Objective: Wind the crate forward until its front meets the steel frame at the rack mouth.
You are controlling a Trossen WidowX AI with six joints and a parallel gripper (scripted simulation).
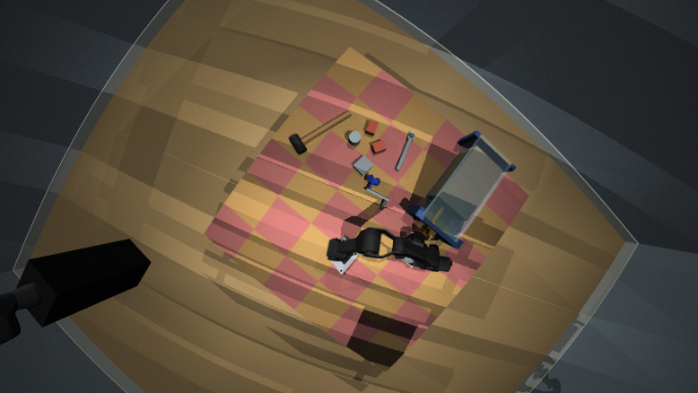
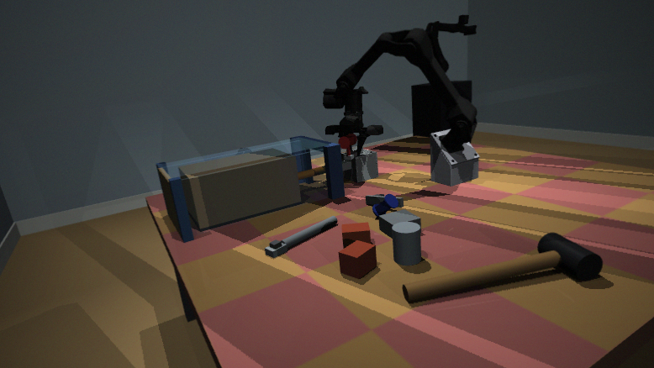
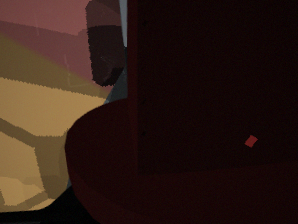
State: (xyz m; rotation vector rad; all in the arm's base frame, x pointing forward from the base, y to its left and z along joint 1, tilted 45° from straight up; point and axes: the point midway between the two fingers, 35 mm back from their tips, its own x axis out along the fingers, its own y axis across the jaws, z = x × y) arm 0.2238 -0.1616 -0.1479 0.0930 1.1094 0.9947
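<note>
My gripper (image 2: 351,142) is shut on the red knob (image 2: 346,141) (image 3: 95,155) of a winch handle, above the grey winch (image 2: 367,165) (image 1: 408,262). The handle's arm lies low over the winch top; its key and the hole are hidden. The dark red knob fills much of the wrist view. The tan crate (image 2: 255,182) sits flat inside the clear-panelled cubby, with a gap between its front and the blue frame (image 2: 338,171) (image 1: 414,211) at the mouth. An orange strap (image 2: 312,173) runs from the crate's front towards the winch.
A blue-knobbed crank (image 1: 378,195) (image 2: 390,201) lies beside a grey block (image 1: 362,165) (image 2: 399,221). A grey cylinder (image 1: 354,137) (image 2: 407,244), two red blocks (image 1: 378,146) (image 2: 357,260), a wrench (image 1: 404,153) (image 2: 304,235) and a mallet (image 1: 325,127) (image 2: 485,274) lie further off.
</note>
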